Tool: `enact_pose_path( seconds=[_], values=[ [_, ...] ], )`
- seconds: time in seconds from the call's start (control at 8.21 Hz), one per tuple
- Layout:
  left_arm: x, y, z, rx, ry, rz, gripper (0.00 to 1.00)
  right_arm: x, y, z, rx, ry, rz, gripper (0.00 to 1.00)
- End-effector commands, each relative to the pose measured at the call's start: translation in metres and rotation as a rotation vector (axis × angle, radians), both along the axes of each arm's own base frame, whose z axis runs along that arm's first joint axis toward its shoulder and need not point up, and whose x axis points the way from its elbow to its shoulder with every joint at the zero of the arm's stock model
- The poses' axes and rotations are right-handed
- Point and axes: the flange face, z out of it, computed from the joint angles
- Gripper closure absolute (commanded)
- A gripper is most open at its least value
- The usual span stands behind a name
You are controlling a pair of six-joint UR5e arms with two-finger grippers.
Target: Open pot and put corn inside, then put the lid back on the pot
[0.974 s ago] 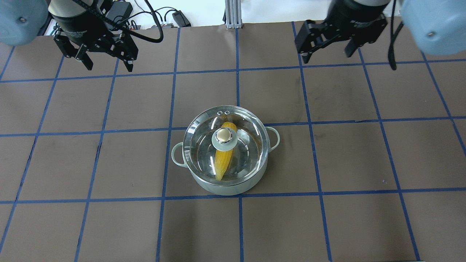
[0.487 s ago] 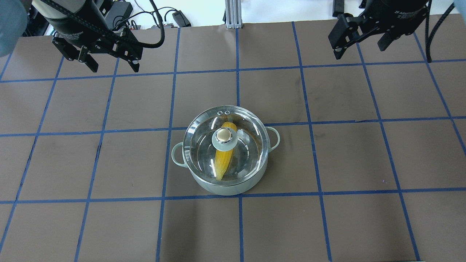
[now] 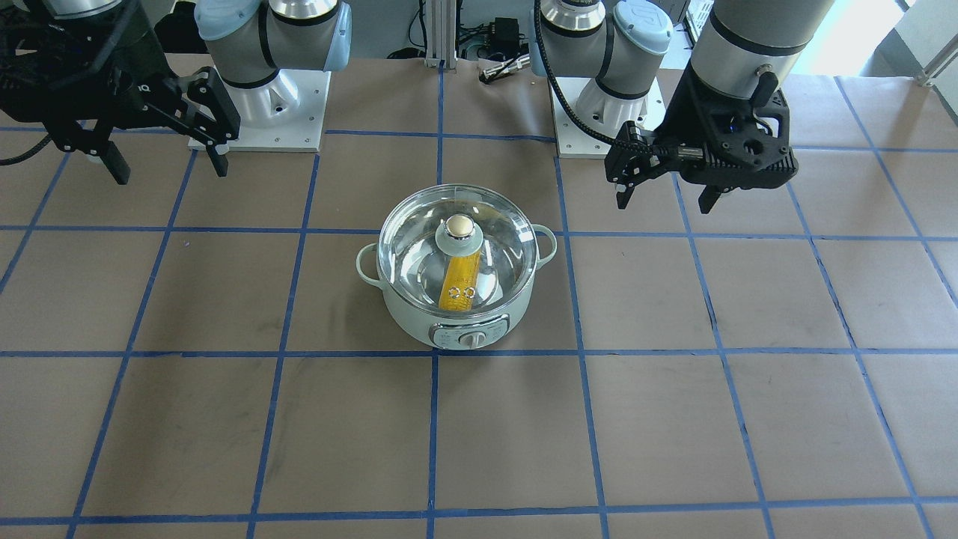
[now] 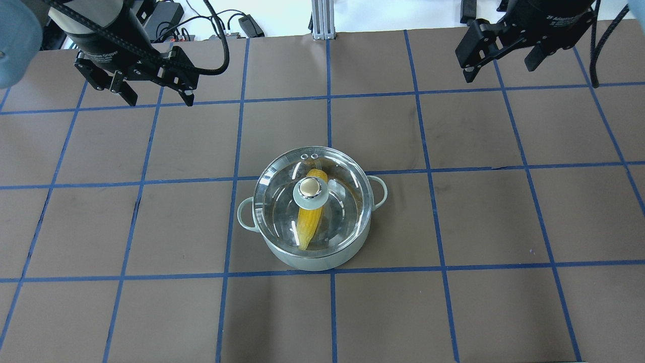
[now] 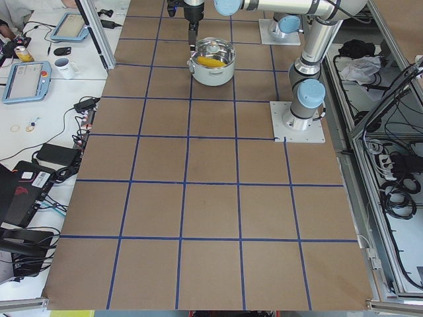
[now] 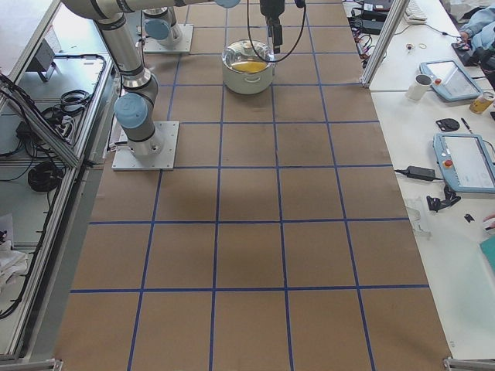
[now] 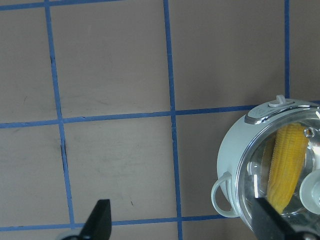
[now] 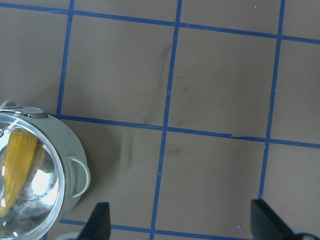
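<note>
The pale mint-green pot (image 4: 316, 258) stands at the middle of the table, its control panel (image 3: 469, 335) facing away from me. The clear glass lid (image 4: 278, 201) sits closed on it, knob (image 4: 309, 192) up. The yellow corn (image 4: 308, 225) lies inside under the glass. My left gripper (image 4: 158, 98) hovers open and empty over the far left of the table. My right gripper (image 4: 499, 70) hovers open and empty at the far right. Both are well away from the pot. The left wrist view shows the pot (image 7: 230, 155) and the corn (image 7: 286, 165) at its right edge. The right wrist view shows the pot (image 8: 71, 145) at its left edge.
The brown table top carries a blue tape grid (image 4: 327, 98). An aluminium post (image 4: 320, 20) and cables (image 4: 237, 22) sit at the far edge. The two arm bases (image 3: 258, 112) stand on my side. Side benches hold tablets (image 5: 25, 79) and a mug (image 6: 423, 86).
My right gripper has swung outward toward the far right corner and then held still. My left gripper has shifted slightly. The pot, the lid and the corn have not moved.
</note>
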Motion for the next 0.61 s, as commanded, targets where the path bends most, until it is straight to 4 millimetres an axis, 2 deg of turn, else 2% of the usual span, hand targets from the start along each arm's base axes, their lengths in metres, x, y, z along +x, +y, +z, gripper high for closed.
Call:
enact_pose_path(
  seconds=[0.0, 0.49],
  values=[
    [0.0002, 0.0007, -0.0037, 0.008, -0.002, 0.002, 0.00, 0.0215, 0.0042, 0.0007, -0.004, 0.026, -0.041, 0.00],
    [0.0015, -0.0013, -0.0061, 0.012, 0.001, 0.005, 0.00, 0.0239, 0.0036, -0.0023, 0.006, 0.024, -0.061, 0.00]
  ],
)
